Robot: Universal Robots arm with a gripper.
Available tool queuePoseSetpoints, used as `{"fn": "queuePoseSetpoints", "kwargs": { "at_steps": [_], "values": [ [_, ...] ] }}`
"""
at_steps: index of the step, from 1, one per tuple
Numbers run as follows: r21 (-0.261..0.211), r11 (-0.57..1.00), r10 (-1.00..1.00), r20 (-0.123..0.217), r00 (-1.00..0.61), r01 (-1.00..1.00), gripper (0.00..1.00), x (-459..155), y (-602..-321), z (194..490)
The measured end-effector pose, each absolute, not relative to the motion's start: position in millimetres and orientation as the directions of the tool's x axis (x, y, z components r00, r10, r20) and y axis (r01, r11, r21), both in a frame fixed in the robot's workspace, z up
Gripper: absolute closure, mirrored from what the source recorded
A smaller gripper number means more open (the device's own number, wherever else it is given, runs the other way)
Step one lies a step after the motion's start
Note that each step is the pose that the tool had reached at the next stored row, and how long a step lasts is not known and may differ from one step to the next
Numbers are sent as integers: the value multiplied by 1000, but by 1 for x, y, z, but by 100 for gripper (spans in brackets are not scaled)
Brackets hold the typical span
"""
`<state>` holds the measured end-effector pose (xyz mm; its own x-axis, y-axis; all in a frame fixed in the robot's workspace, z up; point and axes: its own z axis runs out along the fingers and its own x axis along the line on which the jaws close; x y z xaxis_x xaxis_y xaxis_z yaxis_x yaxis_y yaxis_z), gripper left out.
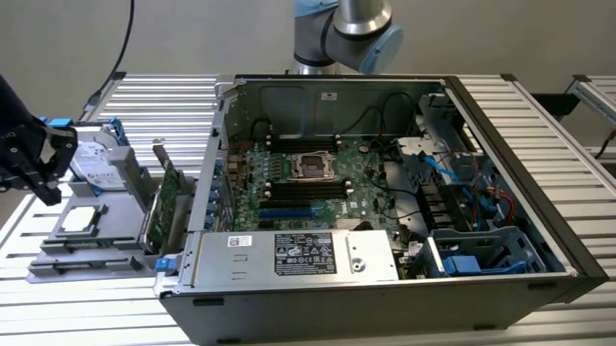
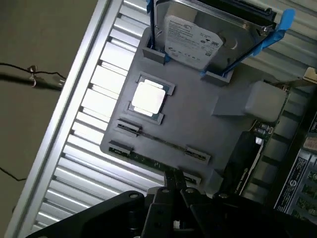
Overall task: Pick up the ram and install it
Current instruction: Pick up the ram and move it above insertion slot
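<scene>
Slatted metal table (image 1: 115, 101), gray tray (image 2: 198, 114) on it, at the exterior view's left of open computer case (image 1: 385, 310). Gripper (image 2: 173, 176) pressed together, tips well above 1 thin green ram (image 2: 143, 159) lying in tray.

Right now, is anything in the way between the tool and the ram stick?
No, nothing I can see. The shut tool hangs over the ram, which lies in the gray tray near the square chip, with open space between them.
</scene>
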<state>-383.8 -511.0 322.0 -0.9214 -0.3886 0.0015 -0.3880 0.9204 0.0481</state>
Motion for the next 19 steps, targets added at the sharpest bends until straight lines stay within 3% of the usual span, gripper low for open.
{"fn": "queuePoseSetpoints", "kwargs": {
  "at_steps": [19],
  "values": [
    [48, 734, -678, 2, -735, -677, 89, -384, -511, 309]
  ]
}}
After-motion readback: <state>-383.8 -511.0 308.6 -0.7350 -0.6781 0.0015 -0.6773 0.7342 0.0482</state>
